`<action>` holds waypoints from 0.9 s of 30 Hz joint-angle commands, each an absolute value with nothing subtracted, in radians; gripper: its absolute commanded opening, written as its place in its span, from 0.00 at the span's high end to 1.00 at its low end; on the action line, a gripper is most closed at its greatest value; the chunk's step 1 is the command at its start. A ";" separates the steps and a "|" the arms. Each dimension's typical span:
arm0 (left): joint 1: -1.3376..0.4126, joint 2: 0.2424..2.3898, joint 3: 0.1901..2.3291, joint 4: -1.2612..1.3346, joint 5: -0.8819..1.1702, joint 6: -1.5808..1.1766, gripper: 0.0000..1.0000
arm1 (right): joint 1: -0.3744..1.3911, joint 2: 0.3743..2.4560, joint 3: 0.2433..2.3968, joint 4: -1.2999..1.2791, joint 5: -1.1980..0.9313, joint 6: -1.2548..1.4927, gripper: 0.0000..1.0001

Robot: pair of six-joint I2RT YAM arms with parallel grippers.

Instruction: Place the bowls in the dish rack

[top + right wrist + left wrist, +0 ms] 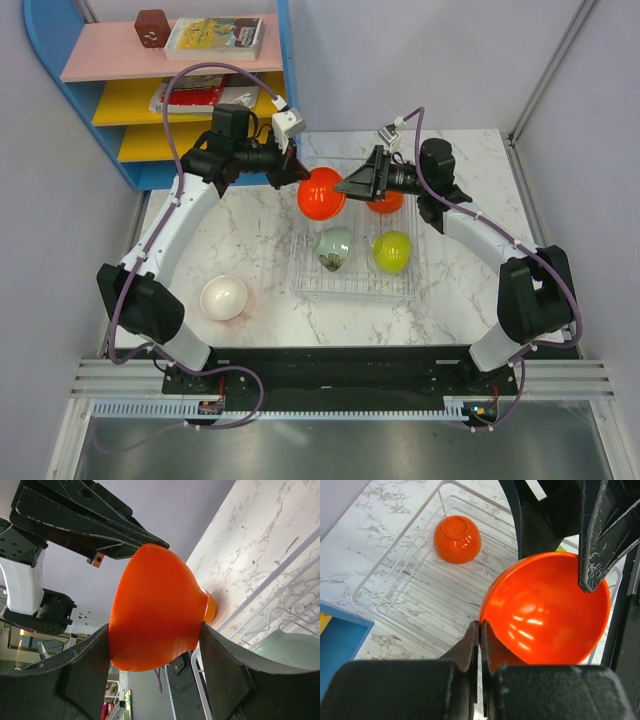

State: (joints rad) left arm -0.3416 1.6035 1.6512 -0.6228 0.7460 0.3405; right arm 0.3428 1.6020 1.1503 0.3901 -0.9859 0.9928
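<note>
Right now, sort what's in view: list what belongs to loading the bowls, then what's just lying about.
Belongs to the job:
- rack
- big orange bowl, held over the rack
- small orange bowl, pale green bowl and yellow-green bowl, in the rack
- white bowl, on the table

Lying about:
- shelf
- book
- brown cube

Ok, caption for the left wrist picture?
Left jaws pinch the big orange bowl by its rim above the dish rack holding a small orange bowl.
</note>
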 commanded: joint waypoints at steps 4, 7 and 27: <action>-0.347 1.574 1.651 -0.594 0.779 0.308 0.90 | 0.345 1.603 1.141 0.581 -1.015 1.075 1.00; -0.347 1.575 1.646 -0.594 0.779 0.308 0.57 | 0.347 1.600 1.138 0.569 -1.012 1.066 1.00; -0.051 1.356 1.396 -0.600 0.762 0.264 0.00 | 0.347 1.604 1.393 -0.257 -0.455 0.414 1.00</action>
